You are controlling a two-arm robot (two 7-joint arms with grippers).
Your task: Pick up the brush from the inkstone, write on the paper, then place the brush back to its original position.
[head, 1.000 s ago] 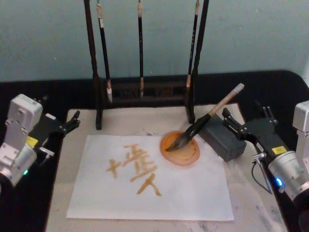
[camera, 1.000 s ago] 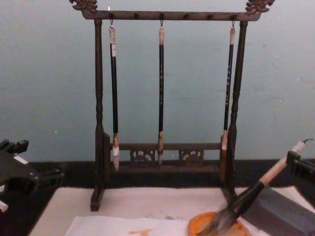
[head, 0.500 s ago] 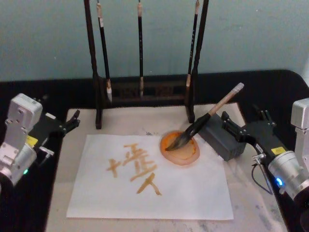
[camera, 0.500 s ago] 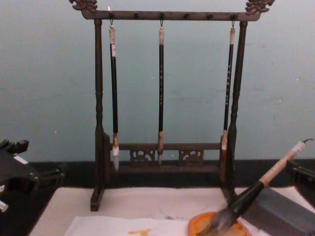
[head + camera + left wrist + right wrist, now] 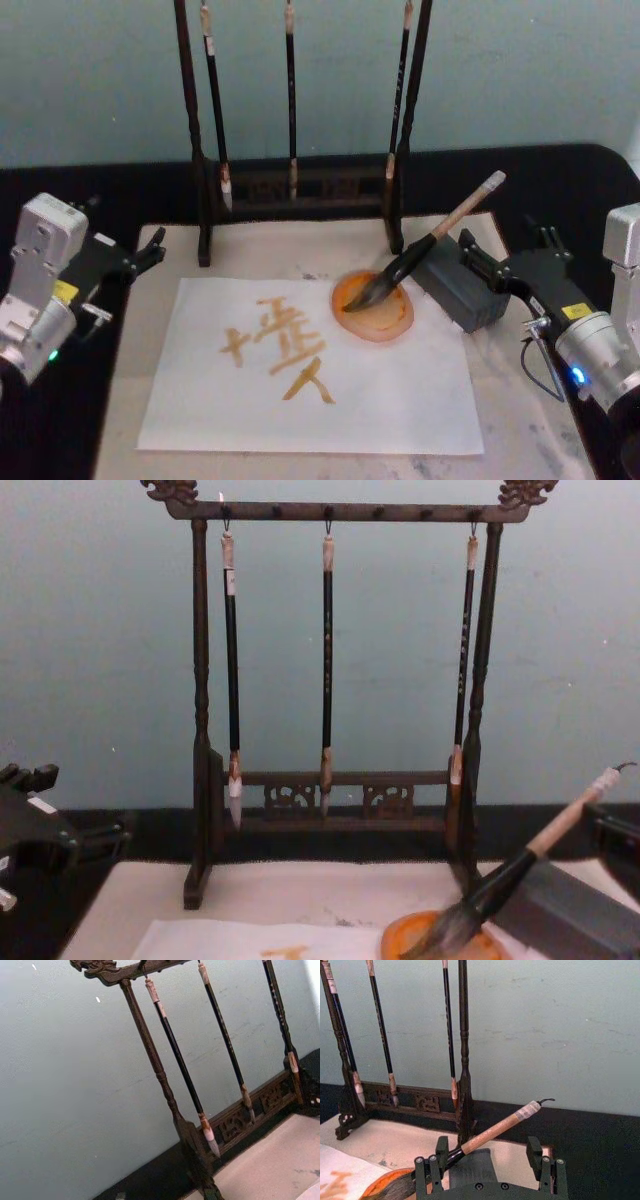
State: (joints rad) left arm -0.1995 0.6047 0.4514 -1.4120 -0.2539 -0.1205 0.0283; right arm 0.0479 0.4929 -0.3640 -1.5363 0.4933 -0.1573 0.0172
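The brush (image 5: 420, 250) lies at a slant, its dark bristles in the orange-brown inkstone (image 5: 378, 315) and its pale handle leaning on a grey block (image 5: 462, 288). The paper (image 5: 380, 390) lies flat under the inkstone and carries several orange strokes. My right gripper (image 5: 505, 247) is open just to the right of the handle, not touching it. In the right wrist view the brush (image 5: 495, 1131) runs in front of that open gripper (image 5: 487, 1166), nearer one finger. The chest view has the brush (image 5: 520, 865) and the inkstone (image 5: 400, 942) low at the right. My left gripper (image 5: 140, 258) rests open at the mat's left edge.
A dark wooden stand (image 5: 205, 150) with three slim hanging brushes rises behind the paper. A beige felt mat (image 5: 260, 250) covers the table under everything. Black table surface lies to both sides.
My right gripper has stayed near the brush's taped end. The brush, inkstone and left arm have stayed put.
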